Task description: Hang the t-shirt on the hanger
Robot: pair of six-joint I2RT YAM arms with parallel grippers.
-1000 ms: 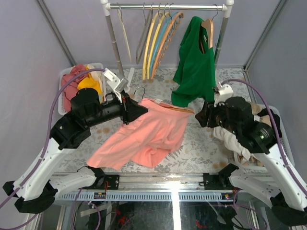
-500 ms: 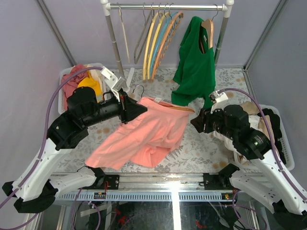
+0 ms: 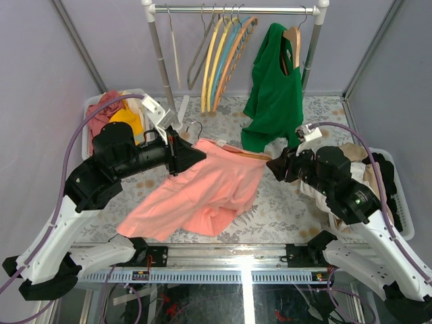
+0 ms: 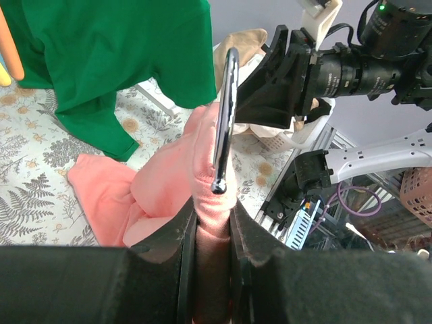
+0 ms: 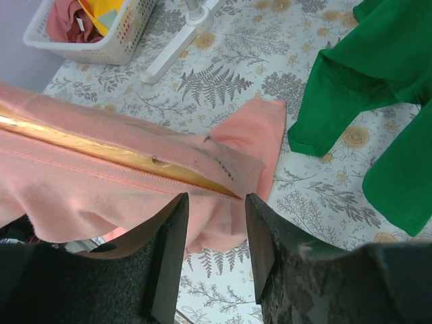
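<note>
The salmon t-shirt (image 3: 202, 189) hangs half-draped over the wooden hanger (image 3: 244, 154), held above the table. My left gripper (image 3: 194, 154) is shut on the shirt's collar and the hanger's neck; in the left wrist view pink cloth (image 4: 210, 223) fills the gap between the jaws and the silver hook (image 4: 225, 115) rises just above. My right gripper (image 3: 275, 165) is open at the hanger's right tip. In the right wrist view the wooden arm (image 5: 101, 152) and the shirt (image 5: 81, 196) end just in front of the open fingers (image 5: 169, 243).
A rail (image 3: 236, 9) at the back carries thin coloured hangers (image 3: 223, 57) and a green shirt (image 3: 273, 88). A white basket (image 3: 91, 128) of red and yellow clothes stands at the left. Another basket (image 3: 398, 196) with beige cloth stands at the right.
My right gripper has moved left to the hanger's right tip. The left gripper has stayed shut and shifted only slightly with the shirt and hanger.
</note>
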